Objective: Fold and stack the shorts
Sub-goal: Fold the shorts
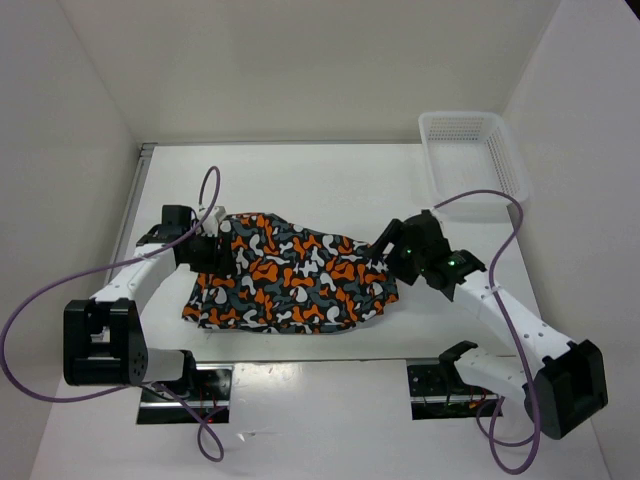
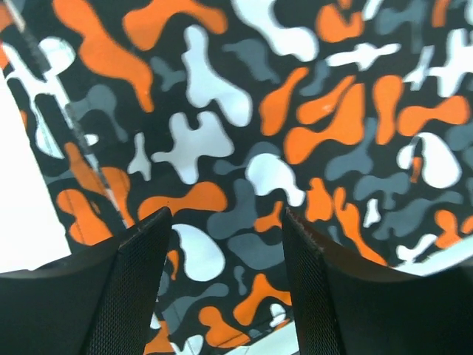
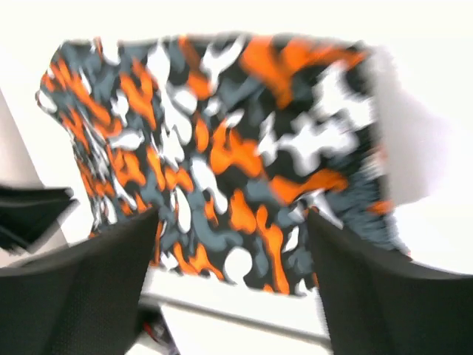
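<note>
- Left claw (image 2: pixel 225 222): jaws stand well apart. Both dark fingers (image 2: pixel 140 281) are low over the printed cloth, and the cloth shows flat in the gap between them. Nothing is pinched. Whether the tips touch the cloth, cannot tell.
- Right claw (image 3: pixel 230 216): jaws are also wide apart and empty. This view is blurred. Its fingers (image 3: pixel 96 288) frame the shorts, which lie beyond them on the white surface.
- In the top view the left claw (image 1: pixel 222 250) sits over the left edge of the shorts and the right claw (image 1: pixel 385 250) is at their right edge. The two point inward at each other across the garment.
- Left arm (image 1: pixel 130 285): the forearm runs from its base at the near left up and to the right, with the wrist bent in toward the cloth.
- Right arm (image 1: pixel 510 315): the forearm runs from its base at the near right up and to the left, with the wrist raised well above the table beside the cloth.
- Table (image 1: pixel 330 190): white, with walls on three sides.
- Shorts (image 1: pixel 290 285): they lie on the middle of the table between the two claws as a rumpled, roughly rectangular patch. The print is orange, grey, black and white.
- Basket (image 1: pixel 470 150): white mesh, at the far right corner of the table, well apart from the shorts.
- Purple cables (image 1: pixel 480 192): one loops off each arm.
</note>
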`<state>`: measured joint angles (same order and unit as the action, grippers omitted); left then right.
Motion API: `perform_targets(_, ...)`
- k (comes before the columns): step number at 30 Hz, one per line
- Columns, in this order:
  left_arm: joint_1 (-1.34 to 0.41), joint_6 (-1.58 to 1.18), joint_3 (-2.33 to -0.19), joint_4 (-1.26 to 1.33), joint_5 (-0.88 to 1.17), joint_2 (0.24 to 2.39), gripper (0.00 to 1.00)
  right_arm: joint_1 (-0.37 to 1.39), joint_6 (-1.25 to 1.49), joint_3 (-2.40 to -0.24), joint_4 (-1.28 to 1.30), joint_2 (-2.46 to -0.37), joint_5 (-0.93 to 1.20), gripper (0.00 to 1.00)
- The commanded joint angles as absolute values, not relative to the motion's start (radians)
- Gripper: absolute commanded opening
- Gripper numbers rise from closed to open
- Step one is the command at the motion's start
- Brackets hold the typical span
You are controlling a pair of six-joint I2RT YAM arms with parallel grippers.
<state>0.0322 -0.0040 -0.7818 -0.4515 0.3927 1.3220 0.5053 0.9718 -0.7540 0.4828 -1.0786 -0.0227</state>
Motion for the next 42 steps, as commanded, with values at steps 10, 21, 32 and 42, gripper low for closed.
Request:
perform_targets(10,0.093,0.000,-0.831,-0.486,0.173,1.399,0.96,0.385,0.940,-0.632,0.378,-1.249,0.100,1.00)
perform_targets(21,0.150,0.000,-0.793,-0.382,0.219,1.515,0.96,0.385,0.931,-0.578,0.265,-1.388,0.129,0.71)
perform_targets(32,0.150,0.000,-0.716,-0.247,0.311,1.580,0.60,0.416,0.931,-0.676,0.337,-1.369,0.020,0.03)
perform_targets(42,-0.050,0.000,-0.799,-0.256,0.377,1.580,0.00,0.416,0.870,-0.867,0.538,-1.281,-0.150,0.01)
